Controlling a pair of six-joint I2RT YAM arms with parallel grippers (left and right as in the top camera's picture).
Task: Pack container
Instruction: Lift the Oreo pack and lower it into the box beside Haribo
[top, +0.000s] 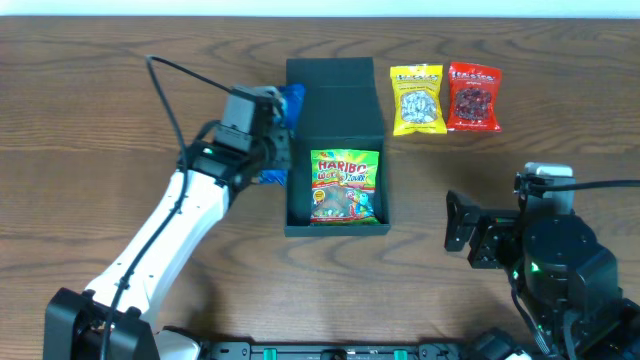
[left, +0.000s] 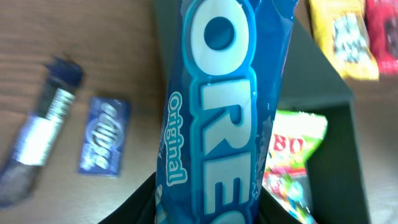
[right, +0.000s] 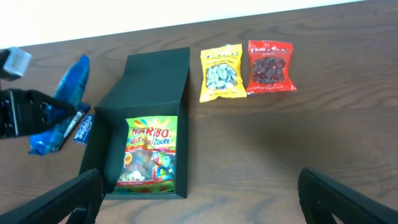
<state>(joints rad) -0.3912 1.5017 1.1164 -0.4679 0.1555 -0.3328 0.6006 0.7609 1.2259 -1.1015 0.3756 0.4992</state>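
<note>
1. Container (top: 335, 140) at mid-table: dark green, flap lid open and lying back toward the far edge.
2. Inside, along the right wall: one Haribo packet (top: 345, 187), flat and face up, with bare floor to its left.
3. At the container's left wall, off the table (top: 100, 120): a blue Oreo pack (left: 224, 106), gripped around its middle by the left gripper (top: 268, 140), fingers closed onto it.
4. Step in hand, by the look of it: bringing the Oreo pack over to go in with the Haribo packet.
5. Next move probably calls for shifting right past the left wall, lowering into the free space, and only then opening the fingers. May need turning the long pack to lie along the box, or it could catch on the rim.
6. Farther out, right of the lid: a yellow packet (top: 417, 100) and a red packet (top: 474, 98) side by side, not yet packed.
7. Left of the box, in the left wrist view: a gum pack (left: 104, 137) beside a dark wrapped bar (left: 40, 146).
8. Near right, well apart from everything: right gripper (right: 199, 196), fingers spread wide, holding nothing.
</note>
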